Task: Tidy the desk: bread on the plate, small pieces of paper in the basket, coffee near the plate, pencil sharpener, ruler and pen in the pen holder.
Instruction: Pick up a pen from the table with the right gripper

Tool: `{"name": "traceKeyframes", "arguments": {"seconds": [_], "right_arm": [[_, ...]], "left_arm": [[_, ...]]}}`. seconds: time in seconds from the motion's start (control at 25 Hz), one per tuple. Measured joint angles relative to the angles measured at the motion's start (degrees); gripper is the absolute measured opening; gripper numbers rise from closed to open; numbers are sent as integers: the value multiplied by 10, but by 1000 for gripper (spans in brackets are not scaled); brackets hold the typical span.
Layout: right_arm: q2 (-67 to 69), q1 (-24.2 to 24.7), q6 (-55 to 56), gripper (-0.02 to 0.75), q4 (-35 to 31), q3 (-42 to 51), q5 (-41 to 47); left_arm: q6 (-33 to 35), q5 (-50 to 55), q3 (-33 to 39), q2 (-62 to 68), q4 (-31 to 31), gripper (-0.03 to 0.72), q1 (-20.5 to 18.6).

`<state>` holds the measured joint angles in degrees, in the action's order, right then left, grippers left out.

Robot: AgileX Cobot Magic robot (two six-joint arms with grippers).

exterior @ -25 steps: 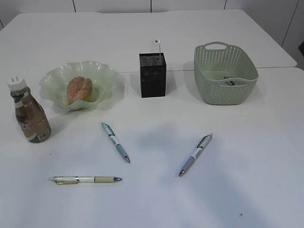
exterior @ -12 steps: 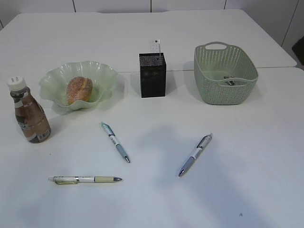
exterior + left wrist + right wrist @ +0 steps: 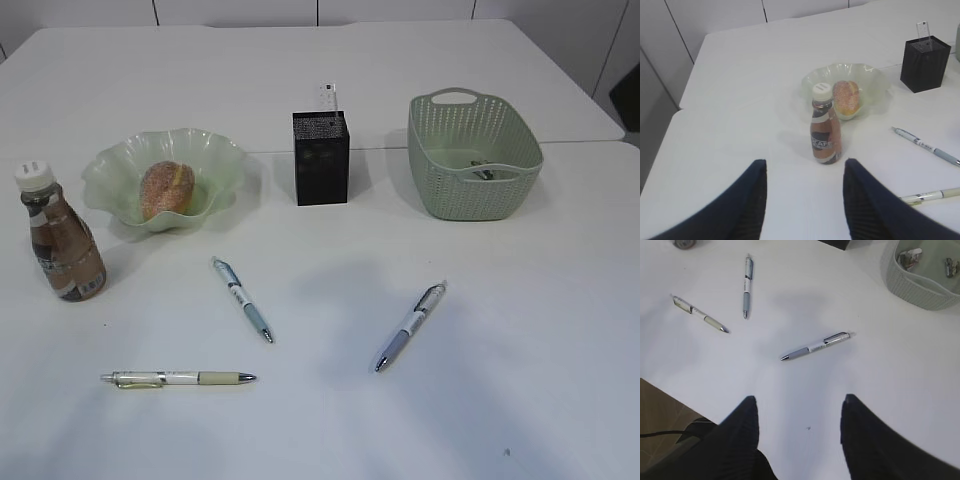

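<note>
While three pens lie loose:
Nearest pen: grey-barrelled pen [image 3: 815, 346], ahead of right gripper [image 3: 799, 412], lying crosswise.
Right gripper: open, empty.
Left gripper [image 3: 805, 185]: open, empty, facing coffee [image 3: 826, 131].

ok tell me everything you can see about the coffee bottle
The coffee bottle is small, clear plastic, filled with brown liquid, with a white cap and a brown label. It stands upright on the white desk, capped, at the left beside the wavy green plate holding the bread, without touching it. Nothing but the desk touches it.
</note>
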<state>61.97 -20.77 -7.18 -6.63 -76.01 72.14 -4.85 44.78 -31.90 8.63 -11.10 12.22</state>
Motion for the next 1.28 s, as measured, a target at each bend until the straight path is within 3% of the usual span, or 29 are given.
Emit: {"name": "traceKeyframes", "arguments": {"seconds": [0.28, 0.52, 0.8, 1.0, 1.28], "right_arm": [[15, 0, 77, 476, 0, 0, 0], [43, 0, 138, 479, -1, 0, 0], [81, 0, 228, 480, -2, 0, 0], [126, 0, 314, 480, -3, 0, 0], [183, 0, 327, 480, -3, 0, -3]], "left_arm": [[0, 6, 0, 0, 13, 348, 0], [0, 4, 0, 0, 30, 352, 0], [0, -1, 0, 0, 47, 423, 0], [0, -1, 0, 0, 59, 434, 0], [0, 6, 0, 0, 67, 434, 0]]}}
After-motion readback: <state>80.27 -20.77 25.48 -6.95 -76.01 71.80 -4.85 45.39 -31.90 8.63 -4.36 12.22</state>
